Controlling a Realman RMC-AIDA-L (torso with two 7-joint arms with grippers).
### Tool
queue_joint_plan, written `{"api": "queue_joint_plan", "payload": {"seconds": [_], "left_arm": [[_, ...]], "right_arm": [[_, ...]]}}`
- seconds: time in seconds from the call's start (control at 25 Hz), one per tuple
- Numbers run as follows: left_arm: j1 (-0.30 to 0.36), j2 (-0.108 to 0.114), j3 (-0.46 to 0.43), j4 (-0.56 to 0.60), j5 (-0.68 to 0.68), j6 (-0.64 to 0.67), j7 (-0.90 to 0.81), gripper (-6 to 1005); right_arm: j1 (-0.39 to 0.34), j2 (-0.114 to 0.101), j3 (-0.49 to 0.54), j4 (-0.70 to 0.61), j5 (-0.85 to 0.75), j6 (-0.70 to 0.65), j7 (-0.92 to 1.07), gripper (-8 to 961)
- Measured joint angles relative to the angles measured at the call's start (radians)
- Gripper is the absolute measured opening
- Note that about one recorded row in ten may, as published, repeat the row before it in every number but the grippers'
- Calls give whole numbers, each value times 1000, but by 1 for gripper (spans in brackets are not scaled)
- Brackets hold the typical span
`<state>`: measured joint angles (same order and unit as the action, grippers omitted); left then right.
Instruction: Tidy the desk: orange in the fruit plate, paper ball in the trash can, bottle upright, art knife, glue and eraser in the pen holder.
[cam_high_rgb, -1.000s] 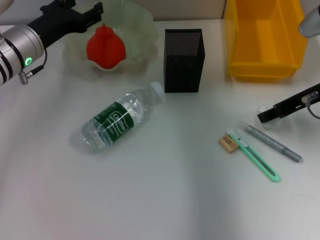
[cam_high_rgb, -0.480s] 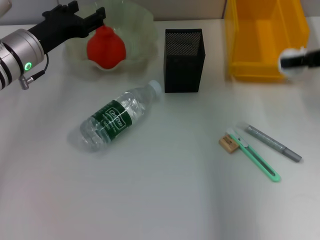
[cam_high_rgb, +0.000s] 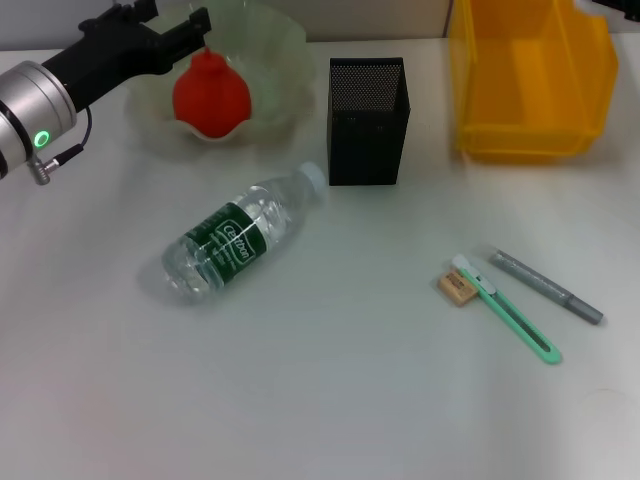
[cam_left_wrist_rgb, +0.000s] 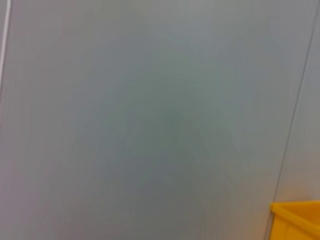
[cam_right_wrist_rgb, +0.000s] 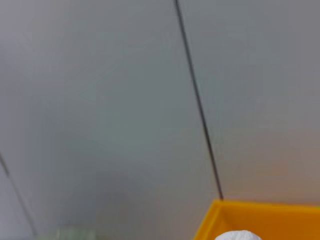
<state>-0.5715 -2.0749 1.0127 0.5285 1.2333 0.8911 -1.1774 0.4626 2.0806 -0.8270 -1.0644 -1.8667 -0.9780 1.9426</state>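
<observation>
The orange (cam_high_rgb: 210, 92) sits in the translucent fruit plate (cam_high_rgb: 285, 45) at the back left. My left gripper (cam_high_rgb: 172, 22) is open just above and left of the orange. The clear bottle (cam_high_rgb: 240, 235) with a green label lies on its side at mid-table. The eraser (cam_high_rgb: 458, 287), the green art knife (cam_high_rgb: 510, 312) and the grey glue stick (cam_high_rgb: 545, 286) lie at the right. The black mesh pen holder (cam_high_rgb: 367, 120) stands at the back centre. My right gripper is almost out of the head view above the yellow bin (cam_high_rgb: 530, 75). It holds the white paper ball (cam_right_wrist_rgb: 239, 235).
The yellow bin's inside shows bare in the head view. Its corner also shows in the left wrist view (cam_left_wrist_rgb: 297, 220) and its rim in the right wrist view (cam_right_wrist_rgb: 260, 212). A grey wall stands behind the table.
My right gripper has lifted the paper ball off the table and carried it back over the yellow bin, out of the head view. The left gripper stayed by the orange.
</observation>
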Motion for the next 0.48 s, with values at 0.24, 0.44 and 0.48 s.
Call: {"api": "queue_joint_plan", "payload": {"seconds": [0.24,0.44,0.48], "left_arm": [[40,-1,58,67,1,62,-50,712],[84,3,237,191,9,37,-84,707],[92,4,262,213,13,31,-99,705]], "right_arm": [[52,-2,11,150,19,140,-78,440],[82,1,15,246,120,182,-236,448],[80,2,12,261,174,183,-289,453]]}}
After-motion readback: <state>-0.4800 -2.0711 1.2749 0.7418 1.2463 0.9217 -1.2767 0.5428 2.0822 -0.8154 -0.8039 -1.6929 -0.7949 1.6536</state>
